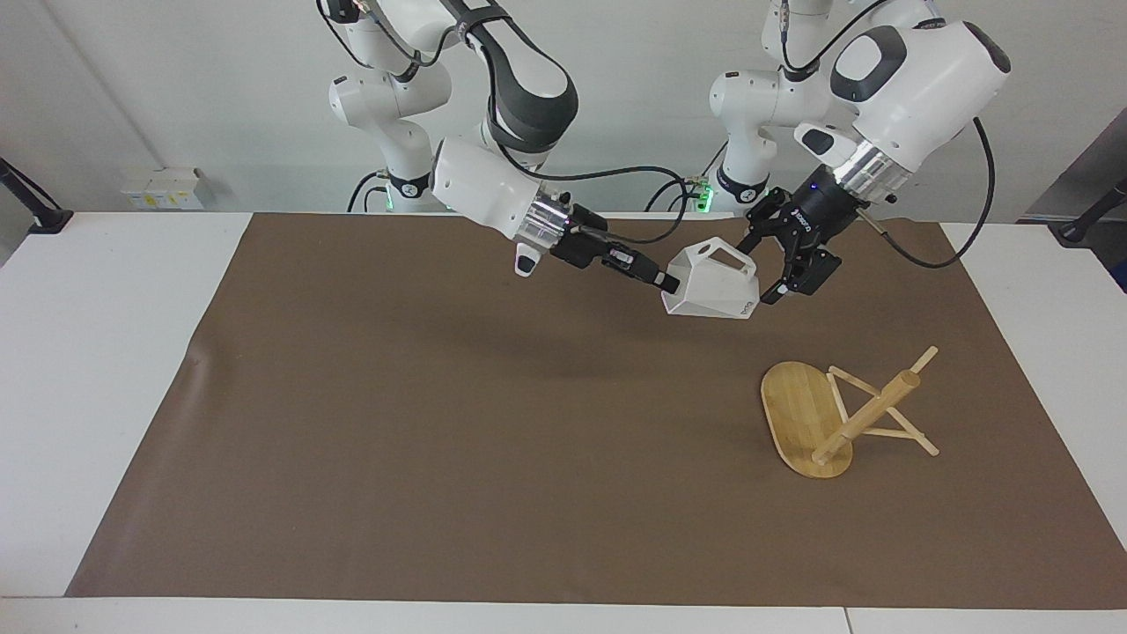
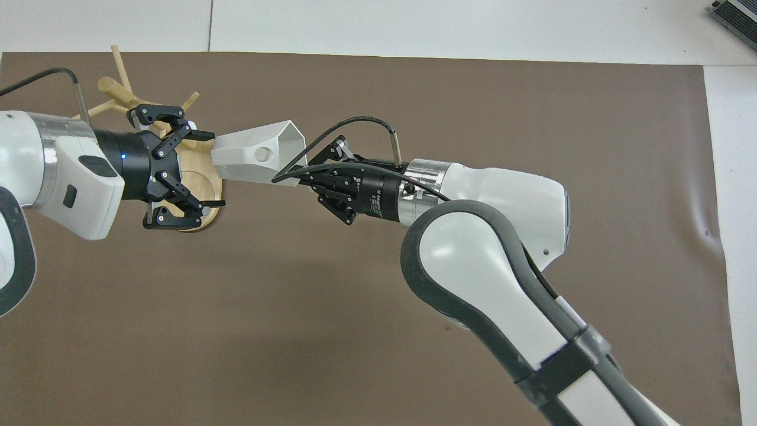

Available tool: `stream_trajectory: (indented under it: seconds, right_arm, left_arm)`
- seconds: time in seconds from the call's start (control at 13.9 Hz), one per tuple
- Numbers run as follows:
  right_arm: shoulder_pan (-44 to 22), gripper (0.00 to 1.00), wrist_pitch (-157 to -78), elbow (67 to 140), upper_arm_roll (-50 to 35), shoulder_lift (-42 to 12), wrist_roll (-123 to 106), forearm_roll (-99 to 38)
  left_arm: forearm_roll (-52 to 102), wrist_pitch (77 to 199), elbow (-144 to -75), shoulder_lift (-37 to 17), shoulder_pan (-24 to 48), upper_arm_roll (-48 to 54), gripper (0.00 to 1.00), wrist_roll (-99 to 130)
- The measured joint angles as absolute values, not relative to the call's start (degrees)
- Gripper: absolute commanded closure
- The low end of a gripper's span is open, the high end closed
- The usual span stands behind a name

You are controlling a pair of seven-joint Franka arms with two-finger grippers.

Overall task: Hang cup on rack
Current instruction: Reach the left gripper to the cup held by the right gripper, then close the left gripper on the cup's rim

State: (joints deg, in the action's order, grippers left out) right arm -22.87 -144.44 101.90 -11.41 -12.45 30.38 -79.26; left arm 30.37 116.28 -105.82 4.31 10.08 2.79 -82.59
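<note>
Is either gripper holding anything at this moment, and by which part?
The right gripper holds the cup in the air by its rim. The left gripper is open at the cup's base end, holding nothing.

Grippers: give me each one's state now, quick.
Left gripper: open, at the cup's base end, holding nothing.
Right gripper: closed on the cup's rim, holding it in the air.

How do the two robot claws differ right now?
The right gripper is shut on the cup's rim, holding it in the air; the left gripper is open and holds nothing. The right one grips at the cup's mouth; the left one's fingers stand spread around its closed end. Both are black, two-fingered, and raised above the brown mat.
</note>
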Motion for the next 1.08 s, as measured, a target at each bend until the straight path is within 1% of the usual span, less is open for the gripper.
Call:
stream_trajectory:
  seconds: [0.29,0.79,1.08]
  right_arm:
    - [-22.9,1.00,-144.9,101.9,-11.4,-12.4,30.4,-79.3]
    - [-22.9,1.00,-144.9,101.9,-11.4,-12.4,30.4,-79.3]
    - [-22.9,1.00,-145.0,101.9,-11.4,-12.4,30.4,-79.3]
  left_arm:
    - [30.4,120.0,-106.3,4.3,11.2,2.9,0.00,-79.9]
    - [30.4,125.6,-109.1,4.2,12.6,2.9,0.00,-78.6]
    - [30.4,127.2,-109.5,4.2,13.6,2.9,0.00,-76.6]
